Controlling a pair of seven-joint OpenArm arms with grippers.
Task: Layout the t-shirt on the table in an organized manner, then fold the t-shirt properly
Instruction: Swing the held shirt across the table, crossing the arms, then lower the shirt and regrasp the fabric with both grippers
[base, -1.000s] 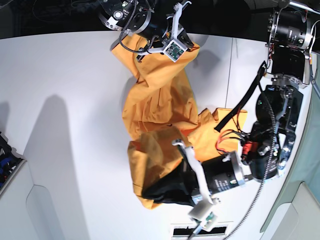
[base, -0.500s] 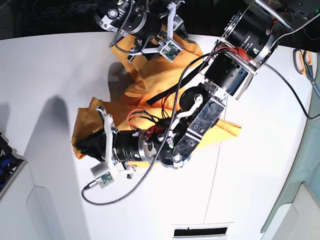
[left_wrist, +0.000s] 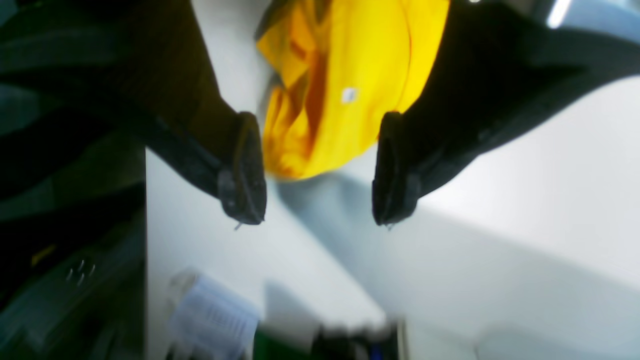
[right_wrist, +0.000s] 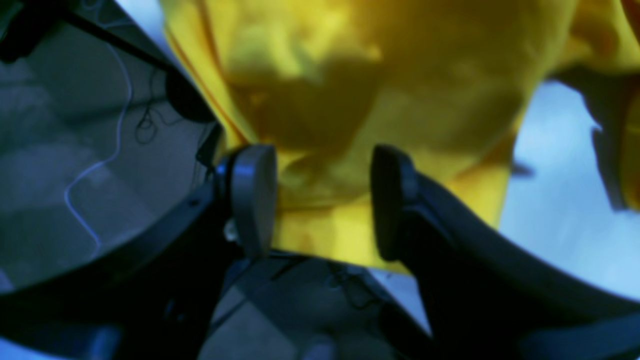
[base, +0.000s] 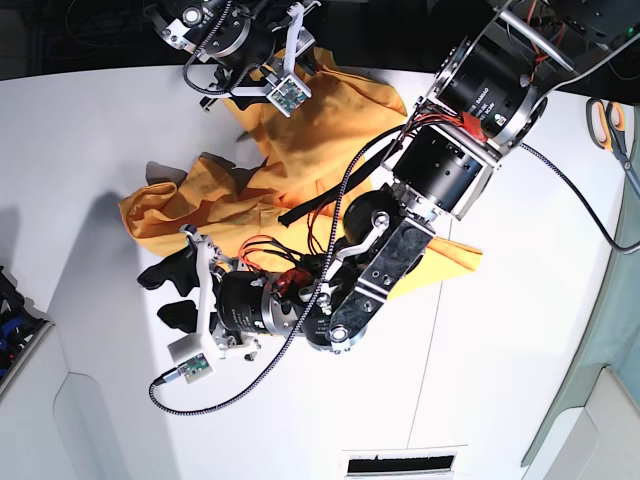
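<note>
The orange-yellow t-shirt (base: 250, 185) lies crumpled across the middle of the white table (base: 100, 130), stretching from the far edge down to the left. My left gripper (base: 155, 297) hovers just off the shirt's lower-left edge, open (left_wrist: 317, 200) with nothing between its fingers. Past them, the left wrist view shows the t-shirt (left_wrist: 340, 85) and its small white tag (left_wrist: 349, 95). My right gripper (right_wrist: 322, 200) is at the shirt's far end, jaws apart with the yellow t-shirt (right_wrist: 350, 115) in the gap. I cannot tell if its pads touch the cloth.
The left arm's thick body (base: 440, 170) crosses over the shirt's right half and hides it. Orange-handled scissors (base: 598, 115) lie at the far right. A bin with blue parts (base: 10, 320) sits at the left edge. A dark seam (base: 430, 340) runs down the table.
The left arm swept left across the table, dragging the shirt's near part with it, then opened and let go. The right arm shifted left along the shirt's far end, its jaws wider.
</note>
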